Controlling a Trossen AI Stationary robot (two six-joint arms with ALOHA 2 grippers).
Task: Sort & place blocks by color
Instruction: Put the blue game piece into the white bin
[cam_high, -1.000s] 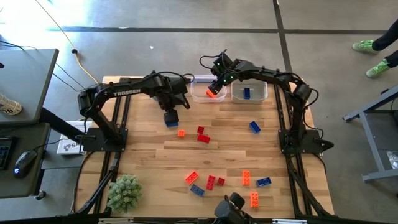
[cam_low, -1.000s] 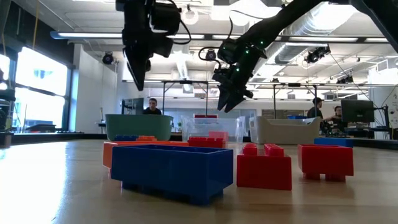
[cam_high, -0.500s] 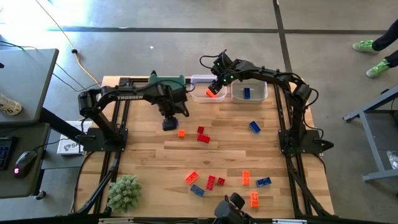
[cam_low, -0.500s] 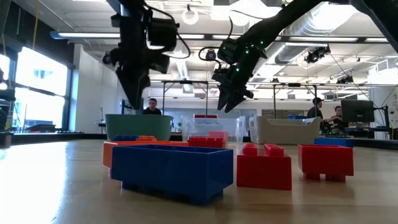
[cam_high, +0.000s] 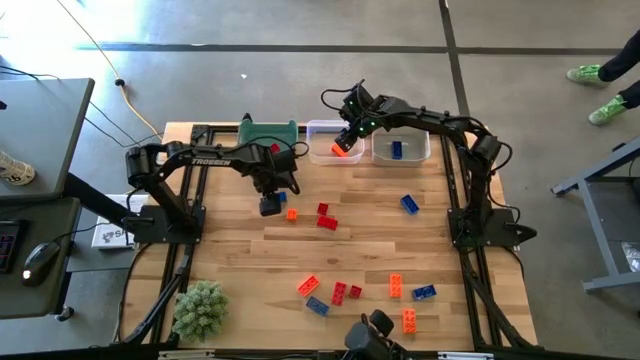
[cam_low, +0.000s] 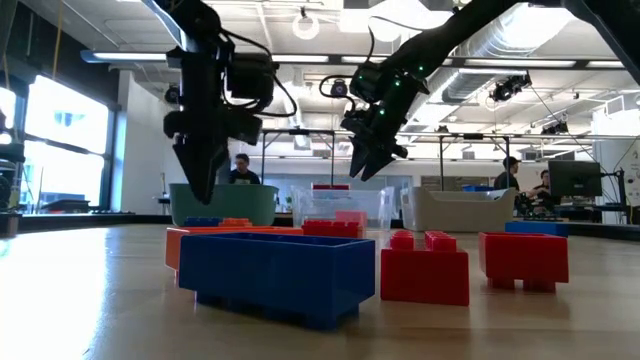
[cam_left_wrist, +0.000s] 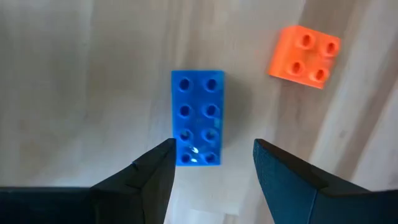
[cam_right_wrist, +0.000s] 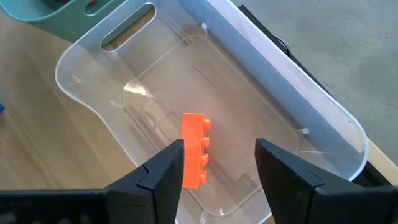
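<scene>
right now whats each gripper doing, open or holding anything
Left gripper: open, empty, over a blue brick on the table.
Right gripper: open, empty, above the clear bin with an orange brick inside.

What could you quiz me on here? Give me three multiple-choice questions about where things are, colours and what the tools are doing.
1. Where does the orange brick near the right tool lie?
A. in the clear bin
B. on the floor
C. on the plant

2. What colour is the long brick under the left tool?
A. red
B. blue
C. orange

3. How is the left tool?
A. shut on a brick
B. open, holding nothing
C. out of sight

Answers: 1 A, it rests on the bin's clear floor; 2 B, eight blue studs show; 3 B, its fingers stand apart above the brick.
</scene>
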